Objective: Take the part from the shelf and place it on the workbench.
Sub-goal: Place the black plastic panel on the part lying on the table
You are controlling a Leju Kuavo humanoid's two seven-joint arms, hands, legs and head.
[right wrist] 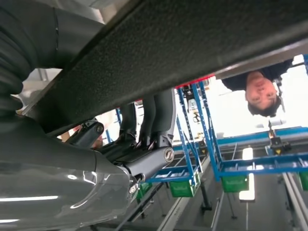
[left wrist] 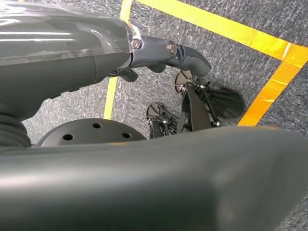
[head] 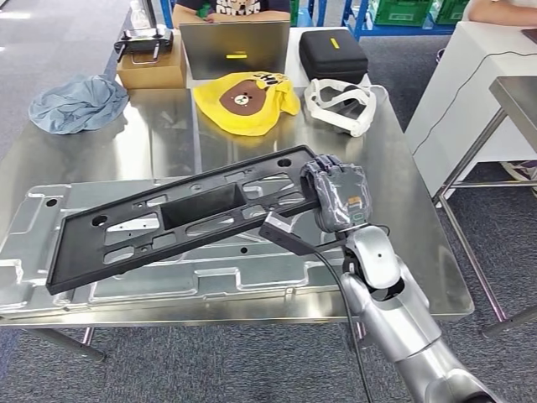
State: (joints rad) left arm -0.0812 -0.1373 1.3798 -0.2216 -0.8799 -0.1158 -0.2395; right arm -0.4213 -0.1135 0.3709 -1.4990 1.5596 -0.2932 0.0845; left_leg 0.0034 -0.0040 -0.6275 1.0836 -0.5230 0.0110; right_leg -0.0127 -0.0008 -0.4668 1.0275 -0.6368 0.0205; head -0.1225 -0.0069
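Head view has the right hand (head: 336, 195) clamped onto one end of the long black plastic part (head: 184, 214), fingers wrapped over its edge, with the silver arm (head: 393, 311) coming up from below and a black cable (head: 345, 319) hanging off the wrist. The part sits tilted across the steel workbench (head: 418, 252), right above a pressed metal panel (head: 159, 281) lying flat on the bench. Can't tell if the far end of the part actually touches the panel or just hangs over it.

Right wrist view gets what the head cam can't: the underside of that grip. You see the rough black surface of the part (right wrist: 188, 53) running across, with the dark fingers (right wrist: 160, 113) hooked around its edge. Behind it are blue racks (right wrist: 203, 139) with green bins (right wrist: 183, 187) and a person (right wrist: 263, 89) past the part.

Left wrist view is the left hand (left wrist: 171, 55) hanging down over grey carpet (left wrist: 232, 67) with yellow tape lines (left wrist: 268, 45). Fingers look loosely stretched out with nothing in them, so it's free.

Beyond the part, on the far side of the bench: a blue cloth (head: 77, 102), a yellow bear bag (head: 248, 101), a white headset (head: 341, 104), a black case (head: 332, 54), a laptop (head: 234, 49) and a cardboard box (head: 151, 65) with a controller (head: 143, 40) on top. Someone's sitting behind the laptop. A white table (head: 466, 92) stands off to the side of the bench.
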